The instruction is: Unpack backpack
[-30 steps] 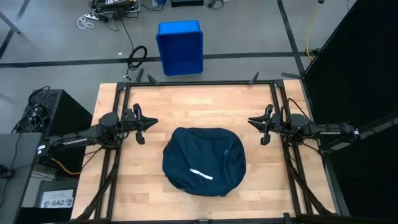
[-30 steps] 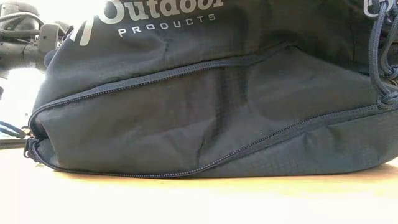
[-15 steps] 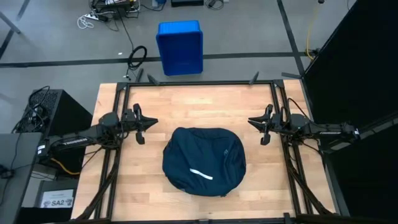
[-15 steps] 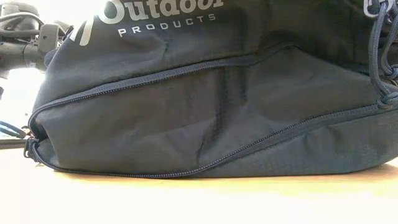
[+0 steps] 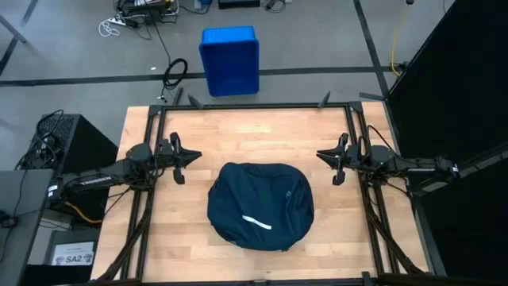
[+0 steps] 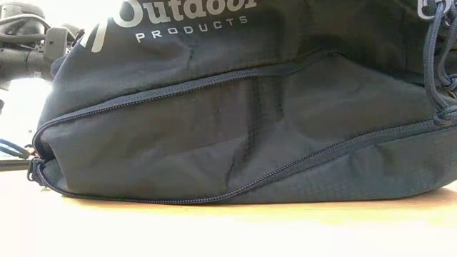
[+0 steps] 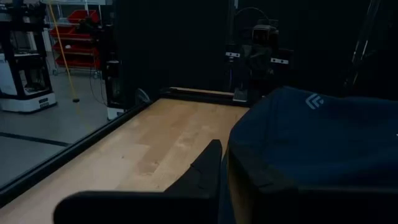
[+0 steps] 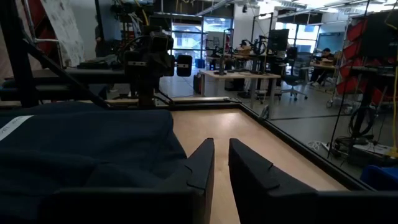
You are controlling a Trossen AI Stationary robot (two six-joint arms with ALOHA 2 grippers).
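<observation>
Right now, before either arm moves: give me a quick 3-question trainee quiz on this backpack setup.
1. True or false: the left hand is gripping the backpack.
2. Where does the blue bin sit? A) on the table beside the backpack; B) on the floor beyond the table; C) inside the backpack.
3. Fill in: the two zippers seen in the low view are both ____.

Key
1. False: both the left hand and the right hand wait shut, out to either side, clear of the bag.
2. B.
3. Closed.
</observation>
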